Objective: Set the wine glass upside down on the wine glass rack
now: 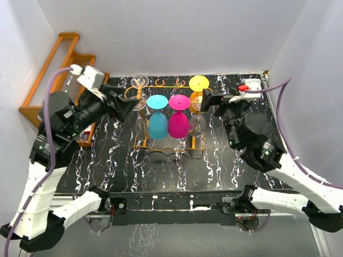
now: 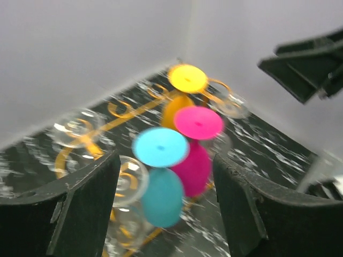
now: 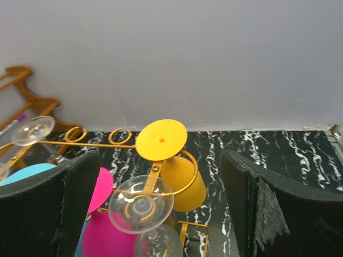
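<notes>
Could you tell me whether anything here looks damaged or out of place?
One black finger pad of the right end effector looks scuffed and frayed along its inner edge. Otherwise nothing stands out.

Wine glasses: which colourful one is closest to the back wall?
The yellow glass; the blue glass and pink glass hang side by side, further forward.

On the table [image 1: 177, 171], the wine glass rack [image 1: 166, 87] stands toward the back wall with glasses [image 1: 158, 124] hanging upside down in it, front row and back, the left gripper [image 1: 128, 107] just to its left, the right gripper [image 1: 206, 100] just to its right, and a stepped rack [image 1: 68, 37] in the far-left corner.
</notes>
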Robot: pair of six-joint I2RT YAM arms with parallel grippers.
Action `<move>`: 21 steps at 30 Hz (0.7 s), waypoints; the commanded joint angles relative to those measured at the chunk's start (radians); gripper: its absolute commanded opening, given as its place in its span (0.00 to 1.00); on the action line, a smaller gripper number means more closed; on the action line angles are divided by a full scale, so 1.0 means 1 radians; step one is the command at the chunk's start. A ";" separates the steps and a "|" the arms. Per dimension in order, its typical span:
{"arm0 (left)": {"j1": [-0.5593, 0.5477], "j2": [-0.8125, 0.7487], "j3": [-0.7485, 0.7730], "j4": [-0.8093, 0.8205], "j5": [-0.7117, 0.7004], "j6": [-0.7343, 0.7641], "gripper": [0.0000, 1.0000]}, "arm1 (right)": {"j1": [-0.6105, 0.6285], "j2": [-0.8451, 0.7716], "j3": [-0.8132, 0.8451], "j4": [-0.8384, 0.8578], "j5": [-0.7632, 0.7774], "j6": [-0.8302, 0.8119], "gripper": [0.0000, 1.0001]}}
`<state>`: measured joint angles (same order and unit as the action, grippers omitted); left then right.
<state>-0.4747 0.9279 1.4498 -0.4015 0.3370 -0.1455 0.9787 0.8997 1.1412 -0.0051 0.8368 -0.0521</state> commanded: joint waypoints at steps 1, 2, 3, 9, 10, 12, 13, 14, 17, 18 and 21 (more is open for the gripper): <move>0.080 0.068 0.186 -0.149 -0.226 0.193 0.71 | -0.120 0.098 0.120 -0.165 -0.078 0.145 0.98; 0.096 0.092 0.216 -0.186 -0.276 0.223 0.74 | -0.188 0.111 0.141 -0.198 -0.154 0.188 0.98; 0.109 0.109 0.242 -0.212 -0.346 0.255 0.77 | -0.253 0.114 0.149 -0.208 -0.234 0.222 0.98; 0.261 0.277 0.385 -0.440 -0.521 0.350 0.91 | -0.531 0.146 0.172 -0.224 -0.485 0.309 0.98; 0.289 0.323 0.418 -0.505 -0.556 0.338 0.92 | -0.582 0.168 0.188 -0.251 -0.531 0.338 0.98; 0.347 0.349 0.405 -0.566 -0.564 0.307 0.97 | -0.725 0.187 0.187 -0.283 -0.633 0.403 0.98; 0.376 0.337 0.372 -0.565 -0.522 0.306 0.97 | -0.781 0.184 0.170 -0.285 -0.667 0.434 0.98; 0.406 0.328 0.348 -0.574 -0.470 0.298 0.97 | -0.832 0.177 0.148 -0.286 -0.693 0.466 0.98; 0.485 0.343 0.291 -0.644 -0.326 0.271 0.97 | -0.968 0.151 0.055 -0.292 -0.780 0.564 0.98; 0.509 0.359 0.266 -0.668 -0.306 0.265 0.97 | -1.012 0.147 0.016 -0.295 -0.807 0.586 0.98; 0.564 0.399 0.182 -0.703 -0.292 0.236 0.97 | -1.037 0.137 -0.109 -0.297 -0.851 0.642 0.98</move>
<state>0.0284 1.3228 1.6943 -0.9905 -0.0334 0.1318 -0.0273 1.0626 1.1477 -0.2886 0.1265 0.4568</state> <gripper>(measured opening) 0.970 0.982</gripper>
